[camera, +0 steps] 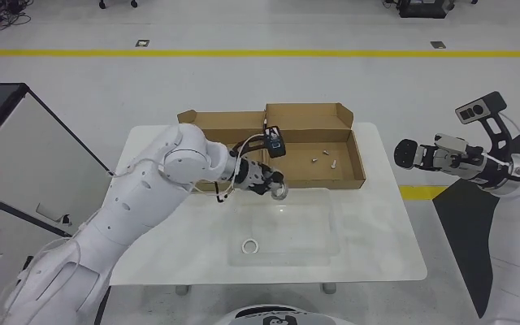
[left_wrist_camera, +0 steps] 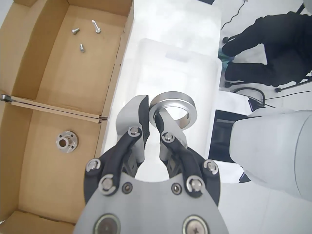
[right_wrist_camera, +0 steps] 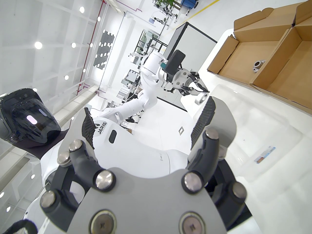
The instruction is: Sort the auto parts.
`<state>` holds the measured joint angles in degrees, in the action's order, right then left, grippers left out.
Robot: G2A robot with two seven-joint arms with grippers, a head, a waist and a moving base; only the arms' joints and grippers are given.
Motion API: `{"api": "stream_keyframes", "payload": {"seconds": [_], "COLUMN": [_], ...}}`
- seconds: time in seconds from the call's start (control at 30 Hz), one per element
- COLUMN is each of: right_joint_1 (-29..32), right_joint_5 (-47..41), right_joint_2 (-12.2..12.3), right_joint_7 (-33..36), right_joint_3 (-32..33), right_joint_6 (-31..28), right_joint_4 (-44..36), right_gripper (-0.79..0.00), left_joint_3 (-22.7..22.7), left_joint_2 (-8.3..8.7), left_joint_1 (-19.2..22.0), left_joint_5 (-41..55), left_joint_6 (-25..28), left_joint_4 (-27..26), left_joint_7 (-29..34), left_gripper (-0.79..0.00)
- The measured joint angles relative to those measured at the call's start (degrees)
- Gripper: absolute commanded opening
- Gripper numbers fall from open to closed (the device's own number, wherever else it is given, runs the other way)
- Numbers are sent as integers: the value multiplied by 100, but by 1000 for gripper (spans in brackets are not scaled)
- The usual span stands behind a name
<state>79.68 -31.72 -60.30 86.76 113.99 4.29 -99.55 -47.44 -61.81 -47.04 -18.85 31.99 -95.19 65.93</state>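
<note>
left tool [left_wrist_camera: 151,113] is clamped on a metal ring [left_wrist_camera: 174,94], one finger inside it and one outside, above the clear bin [camera: 301,231] by the cardboard box [left_wrist_camera: 73,79]. right tool [right_wrist_camera: 148,110] hangs spread apart beyond the edge of the surface [camera: 382,240]; the bin's small label [right_wrist_camera: 264,154] is unreadable

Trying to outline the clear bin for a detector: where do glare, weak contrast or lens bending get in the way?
Top view: the clear bin barely separates from the white table, with only faint highlights marking its rim. Left wrist view: the ring in the left pincer gleams under overhead light. Right wrist view: ceiling lamps glare, reflections streak the bin, and the table edge bows.
</note>
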Motion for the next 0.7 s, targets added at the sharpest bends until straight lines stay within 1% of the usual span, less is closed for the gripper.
{"api": "stream_keyframes", "payload": {"seconds": [0.17, 0.3, 0.4, 0.53, 0.7], "right_joint_1": [0, 0, 0, 0, 0], "right_joint_5": [0, 0, 0, 0, 0], "right_joint_2": [0, 0, 0, 0, 0], "right_joint_7": [0, 0, 0, 0, 0], "right_joint_3": [0, 0, 0, 0, 0], "right_joint_6": [0, 0, 0, 0, 0], "right_joint_4": [0, 0, 0, 0, 0], "right_gripper": [0, 0, 0, 0, 0], "left_joint_3": [-490, -836, -1021, -1087, -1046], "left_joint_2": [122, 185, 214, 231, 239], "left_joint_1": [-230, -414, -536, -560, -472], "left_joint_5": [619, 1232, 1932, 2641, 3104], "left_joint_6": [278, 524, 944, 1413, 1701], "left_joint_4": [-65, -141, -133, -87, -126], "left_joint_7": [-251, -626, -889, -952, -1058], "left_gripper": [-785, -785, -785, -785, -785]}}
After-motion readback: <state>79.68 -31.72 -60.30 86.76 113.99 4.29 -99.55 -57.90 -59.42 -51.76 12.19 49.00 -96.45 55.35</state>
